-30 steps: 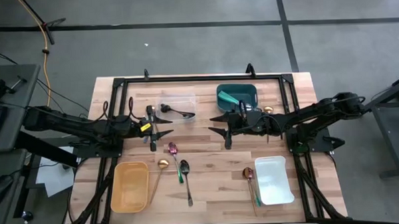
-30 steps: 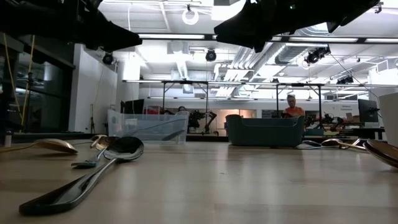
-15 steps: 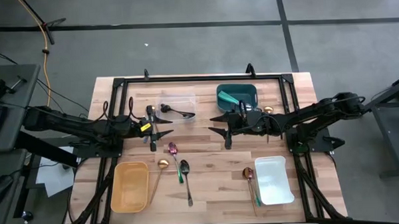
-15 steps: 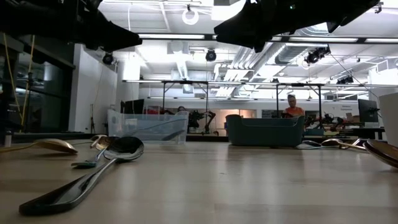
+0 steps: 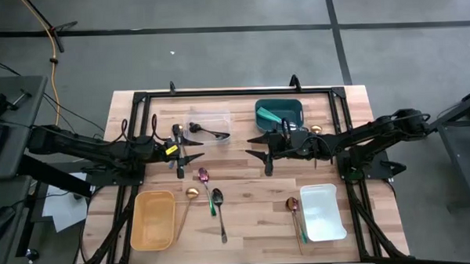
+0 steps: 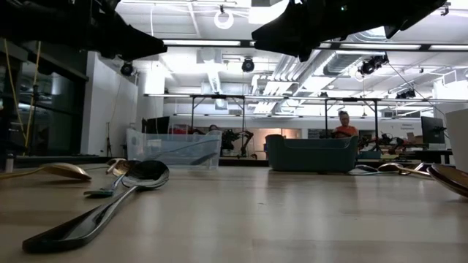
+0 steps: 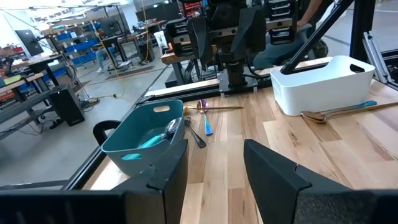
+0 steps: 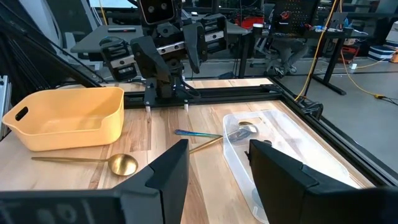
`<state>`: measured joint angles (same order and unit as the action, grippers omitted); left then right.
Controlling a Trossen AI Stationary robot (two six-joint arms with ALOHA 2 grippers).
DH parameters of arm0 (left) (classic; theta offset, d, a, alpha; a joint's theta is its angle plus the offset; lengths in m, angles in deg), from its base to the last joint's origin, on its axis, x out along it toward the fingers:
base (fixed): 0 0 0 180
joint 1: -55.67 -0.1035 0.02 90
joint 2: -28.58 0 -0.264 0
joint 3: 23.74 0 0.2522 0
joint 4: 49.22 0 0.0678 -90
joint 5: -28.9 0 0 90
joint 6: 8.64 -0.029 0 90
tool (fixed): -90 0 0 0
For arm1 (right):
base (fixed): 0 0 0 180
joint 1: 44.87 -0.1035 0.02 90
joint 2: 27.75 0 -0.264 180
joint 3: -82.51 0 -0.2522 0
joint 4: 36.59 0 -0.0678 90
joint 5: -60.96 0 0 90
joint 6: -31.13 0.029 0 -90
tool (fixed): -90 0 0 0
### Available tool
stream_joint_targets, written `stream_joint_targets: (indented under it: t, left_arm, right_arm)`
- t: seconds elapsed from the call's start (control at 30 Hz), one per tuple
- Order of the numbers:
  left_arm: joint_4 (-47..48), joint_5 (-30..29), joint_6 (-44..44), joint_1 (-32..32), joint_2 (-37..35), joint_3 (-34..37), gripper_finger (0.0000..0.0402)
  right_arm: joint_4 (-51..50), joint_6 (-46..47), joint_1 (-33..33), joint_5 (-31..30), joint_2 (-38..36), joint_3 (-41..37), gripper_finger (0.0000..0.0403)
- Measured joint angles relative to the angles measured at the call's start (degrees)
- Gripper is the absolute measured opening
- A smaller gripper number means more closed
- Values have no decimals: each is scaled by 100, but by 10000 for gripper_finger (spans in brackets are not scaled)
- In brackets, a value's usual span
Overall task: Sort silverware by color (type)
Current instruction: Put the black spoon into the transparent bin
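1. High view: left gripper (image 5: 179, 153) and right gripper (image 5: 265, 152) hover mid-worktop (image 5: 246, 218), facing each other, jaws parted, empty. Loose silverware lies nearer: gold spoon (image 5: 189, 198), pink-purple spoon (image 5: 203, 177) and black spoon (image 5: 217, 201) just near of the left jaws, long axes running near-far. Left arm is closest.
2. Low view: black spoon (image 6: 102, 204) flat on the worktop, arms overhead.
3. Left wrist view: teal container (image 7: 144, 135) holds utensils; white container (image 7: 323, 78) beyond.
4. Right wrist view: yellow container (image 8: 68, 117) empty, gold spoon (image 8: 93, 162) beside it; clear container (image 8: 273, 155) holds a spoon.
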<state>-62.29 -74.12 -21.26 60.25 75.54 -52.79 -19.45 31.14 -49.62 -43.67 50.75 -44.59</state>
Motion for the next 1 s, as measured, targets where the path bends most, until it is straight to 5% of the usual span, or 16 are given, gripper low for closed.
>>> stream_joint_targets:
  t: [0.17, 0.53, 0.67, 0.83, 1.0]
  left_arm:
    - [0, 0, 12, 0, 0, 0, 149]
    - [30, 2, 251, 0, 0, -4, 149]
    - [51, 2, 256, 2, 2, -4, 147]
    - [50, 6, 264, 2, 2, -4, 147]
    - [61, 46, 354, 2, 1, -4, 148]
  right_arm:
    - [-157, 427, -2, -207, -2, 0, 165]
    - [-3343, 4184, -279, -2720, 327, 0, 159]
    - [-3896, 5382, -486, -3110, 923, 0, 116]
    - [-4166, 6318, -453, -3331, 1601, -4, 15]
    - [-4230, 6706, -247, -3381, 1878, -4, 10]
